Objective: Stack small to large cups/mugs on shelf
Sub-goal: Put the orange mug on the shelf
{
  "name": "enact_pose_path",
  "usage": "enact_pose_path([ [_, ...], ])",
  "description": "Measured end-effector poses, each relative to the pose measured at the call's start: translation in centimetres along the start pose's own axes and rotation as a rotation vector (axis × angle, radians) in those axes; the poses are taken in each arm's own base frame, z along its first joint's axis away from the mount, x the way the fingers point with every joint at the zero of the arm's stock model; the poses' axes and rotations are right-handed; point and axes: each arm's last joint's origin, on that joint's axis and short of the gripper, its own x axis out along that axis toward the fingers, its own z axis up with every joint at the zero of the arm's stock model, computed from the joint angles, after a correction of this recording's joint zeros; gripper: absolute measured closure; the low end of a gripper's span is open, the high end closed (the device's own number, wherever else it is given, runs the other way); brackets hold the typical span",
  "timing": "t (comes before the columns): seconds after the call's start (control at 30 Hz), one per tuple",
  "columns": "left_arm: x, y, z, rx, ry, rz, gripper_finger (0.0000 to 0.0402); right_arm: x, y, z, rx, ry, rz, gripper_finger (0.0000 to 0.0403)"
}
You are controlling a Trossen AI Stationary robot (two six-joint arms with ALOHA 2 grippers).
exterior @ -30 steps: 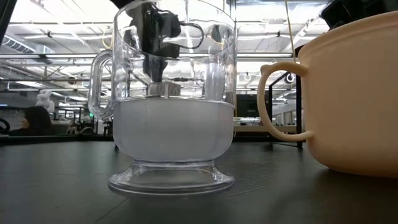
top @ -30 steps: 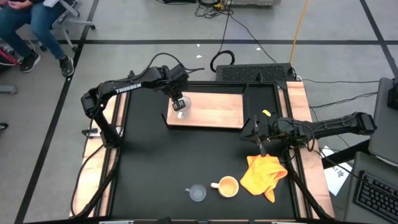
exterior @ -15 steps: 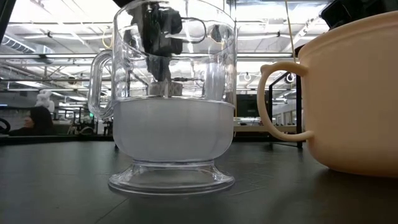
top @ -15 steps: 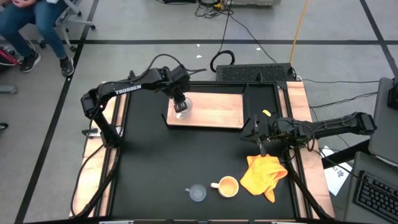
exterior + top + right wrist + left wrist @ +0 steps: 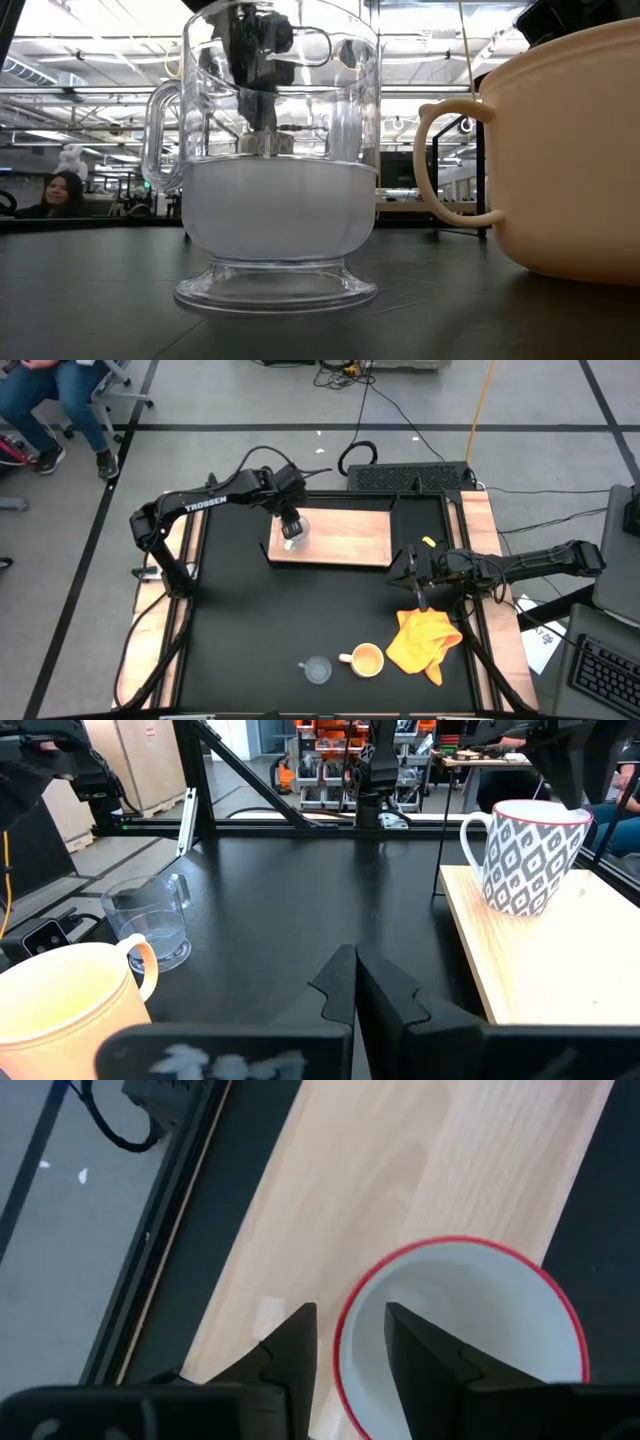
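Upright on the shelf's (image 5: 340,538) far-left corner stands one white mug (image 5: 525,855), empty, its rim between the left gripper's open fingers. Near the table's front edge sit one glass cup (image 5: 317,671) and one orange-yellow mug (image 5: 366,659), both upright and empty. Right gripper (image 5: 352,982) rests closed, holding nothing, right of the shelf.

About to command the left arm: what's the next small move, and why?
Probably lift the left end effector clear: its fingers straddle the white mug's red rim, and the mug appears to stand upright on the shelf.
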Motion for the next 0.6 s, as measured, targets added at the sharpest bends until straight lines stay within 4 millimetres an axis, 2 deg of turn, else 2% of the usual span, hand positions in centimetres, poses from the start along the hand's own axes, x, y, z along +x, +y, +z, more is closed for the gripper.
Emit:
enact_pose_path([
  [0.33, -1.0, 0.1, 0.8, 0.063, -0.031, 0.066, 0.0279, 0.0, 0.0, 0.0, 0.000, 0.000, 0.000, 0.0403],
  [0.5, -4.6, 0.1, 1.4, 0.081, -0.102, 0.142, 0.0279, 0.0, 0.0, 0.0, 0.000, 0.000, 0.000, 0.0403],
  [0.6, -7.4, 0.0, 0.7, 0.071, -0.157, 0.152, 0.0282, 0.0, 0.0, 0.0, 0.000, 0.002, 0.000, 0.0403],
])
